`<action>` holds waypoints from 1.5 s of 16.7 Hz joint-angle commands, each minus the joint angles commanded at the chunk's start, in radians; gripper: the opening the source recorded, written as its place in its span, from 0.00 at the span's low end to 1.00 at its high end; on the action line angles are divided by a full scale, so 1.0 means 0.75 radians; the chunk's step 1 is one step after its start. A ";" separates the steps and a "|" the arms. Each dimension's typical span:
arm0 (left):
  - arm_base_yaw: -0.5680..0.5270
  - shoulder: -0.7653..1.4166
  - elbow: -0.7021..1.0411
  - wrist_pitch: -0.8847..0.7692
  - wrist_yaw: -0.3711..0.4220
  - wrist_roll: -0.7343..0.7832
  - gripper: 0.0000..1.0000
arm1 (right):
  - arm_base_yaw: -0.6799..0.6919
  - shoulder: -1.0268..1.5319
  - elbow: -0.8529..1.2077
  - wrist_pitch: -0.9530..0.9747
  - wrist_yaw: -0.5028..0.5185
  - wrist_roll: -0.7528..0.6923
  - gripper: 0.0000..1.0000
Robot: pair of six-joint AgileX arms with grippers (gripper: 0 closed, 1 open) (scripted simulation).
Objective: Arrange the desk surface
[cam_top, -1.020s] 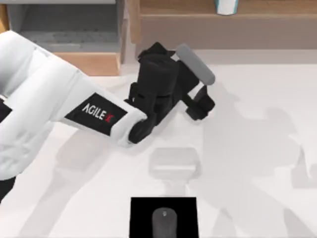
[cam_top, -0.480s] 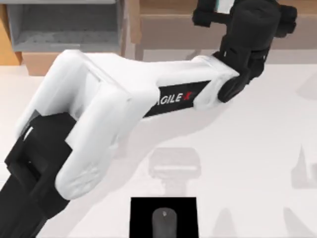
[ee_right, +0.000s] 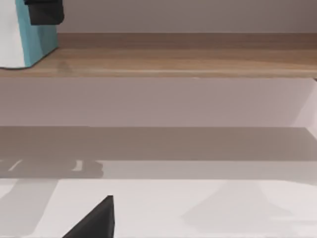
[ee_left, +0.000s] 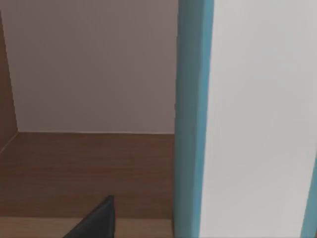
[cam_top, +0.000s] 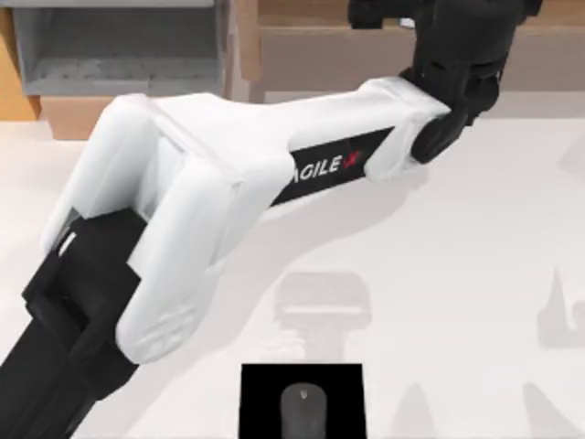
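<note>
Left hand at shelf, cut off by frame edge; grip state unclear. White-teal object close ahead.

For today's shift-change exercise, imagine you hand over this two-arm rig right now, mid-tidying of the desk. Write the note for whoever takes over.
Left gripper: stretched across to the wooden shelf at the back of the top view, right at the white and teal object standing there. Whether its fingers are open or shut on it cannot be told.
Right arm: parked; its wrist camera looks at the shelf from low over the desk surface.
On the desk: a black pad at the near edge with a grey mouse on it. An open drawer sits at the back left.
Done: unclear. Left: check the left grip before moving.
</note>
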 joint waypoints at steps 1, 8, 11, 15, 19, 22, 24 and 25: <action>-0.005 -0.009 -0.002 0.001 0.003 0.002 1.00 | 0.000 0.000 0.000 0.000 0.000 0.000 1.00; 0.026 0.085 0.165 -0.076 0.027 -0.002 1.00 | 0.000 0.000 0.000 0.000 0.000 0.000 1.00; 0.033 0.100 0.190 -0.092 0.034 -0.003 1.00 | 0.000 0.000 0.000 0.000 0.000 0.000 1.00; 0.033 0.100 0.190 -0.092 0.034 -0.003 0.85 | 0.000 0.000 0.000 0.000 0.000 0.000 1.00; 0.033 0.100 0.190 -0.092 0.034 -0.003 0.55 | 0.000 0.000 0.000 0.000 0.000 0.000 1.00; 0.033 0.100 0.190 -0.092 0.034 -0.003 0.32 | 0.000 0.000 0.000 0.000 0.000 0.000 1.00; 0.033 0.100 0.190 -0.092 0.034 -0.003 0.17 | 0.000 0.000 0.000 0.000 0.000 0.000 1.00; 0.033 0.100 0.190 -0.092 0.034 -0.003 0.10 | 0.000 0.000 0.000 0.000 0.000 0.000 1.00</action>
